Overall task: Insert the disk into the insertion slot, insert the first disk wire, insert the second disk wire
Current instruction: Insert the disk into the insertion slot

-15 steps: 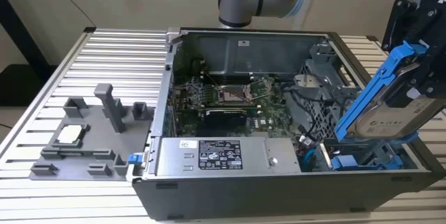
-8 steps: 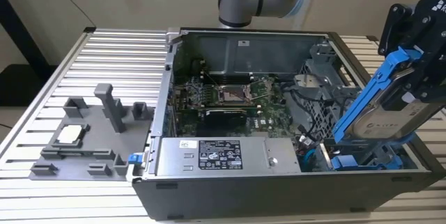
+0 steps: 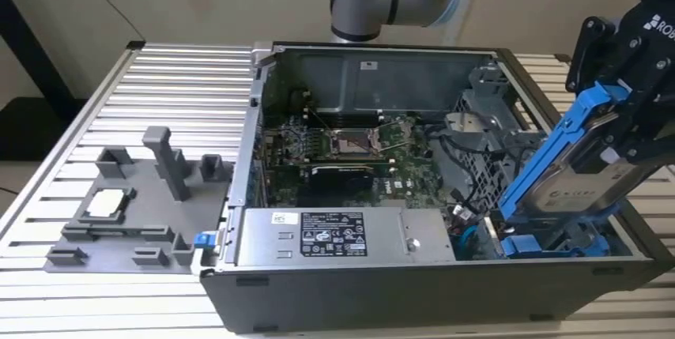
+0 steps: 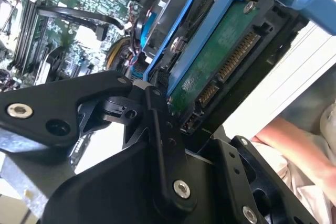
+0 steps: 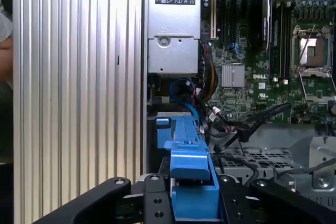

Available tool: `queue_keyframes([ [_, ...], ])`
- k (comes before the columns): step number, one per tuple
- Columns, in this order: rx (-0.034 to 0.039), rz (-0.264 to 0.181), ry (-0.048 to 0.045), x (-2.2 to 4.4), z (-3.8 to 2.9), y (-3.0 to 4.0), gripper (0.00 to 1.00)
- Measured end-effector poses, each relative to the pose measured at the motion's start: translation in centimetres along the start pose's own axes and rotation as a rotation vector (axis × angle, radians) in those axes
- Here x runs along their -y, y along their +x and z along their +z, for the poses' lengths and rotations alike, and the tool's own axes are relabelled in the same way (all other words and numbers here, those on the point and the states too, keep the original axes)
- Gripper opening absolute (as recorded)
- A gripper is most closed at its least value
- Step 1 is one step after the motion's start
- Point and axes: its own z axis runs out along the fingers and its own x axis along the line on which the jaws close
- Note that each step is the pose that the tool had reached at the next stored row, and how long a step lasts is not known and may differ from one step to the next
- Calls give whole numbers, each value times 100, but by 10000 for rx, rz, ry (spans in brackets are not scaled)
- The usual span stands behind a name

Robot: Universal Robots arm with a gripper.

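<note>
My gripper (image 3: pixel 620 118) is shut on the disk (image 3: pixel 570 173), a silver drive in a bright blue carrier. The disk hangs tilted on edge over the front right corner of the open computer case, its lower end dipping toward the insertion slot (image 3: pixel 606 232) in the grey drive cage. Another blue-tabbed carrier (image 3: pixel 548 246) lies in that cage just beneath. In the second wrist view the disk's (image 4: pixel 220 72) green circuit board and connectors face the camera, above the gripper (image 4: pixel 178 124). In the first wrist view the blue carrier (image 5: pixel 191 182) sits clamped in the gripper (image 5: pixel 191 205).
The case holds a motherboard (image 3: pixel 348 145) and a power supply (image 3: pixel 337 236). Loose blue cables (image 5: pixel 184 85) and black cables (image 5: pixel 252 124) lie near the cage. A grey fixture (image 3: pixel 137 212) stands on the slatted table at the exterior view's left. A person's hand (image 4: pixel 294 140) is close by.
</note>
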Motion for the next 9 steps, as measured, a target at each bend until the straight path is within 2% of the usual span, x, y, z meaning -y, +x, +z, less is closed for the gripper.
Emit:
queue_keyframes([
  [2,60,-25,8,1,17,0,33],
  [5,146,-45,67,2,41,0,33],
  [9,191,-56,117,4,97,1,33],
])
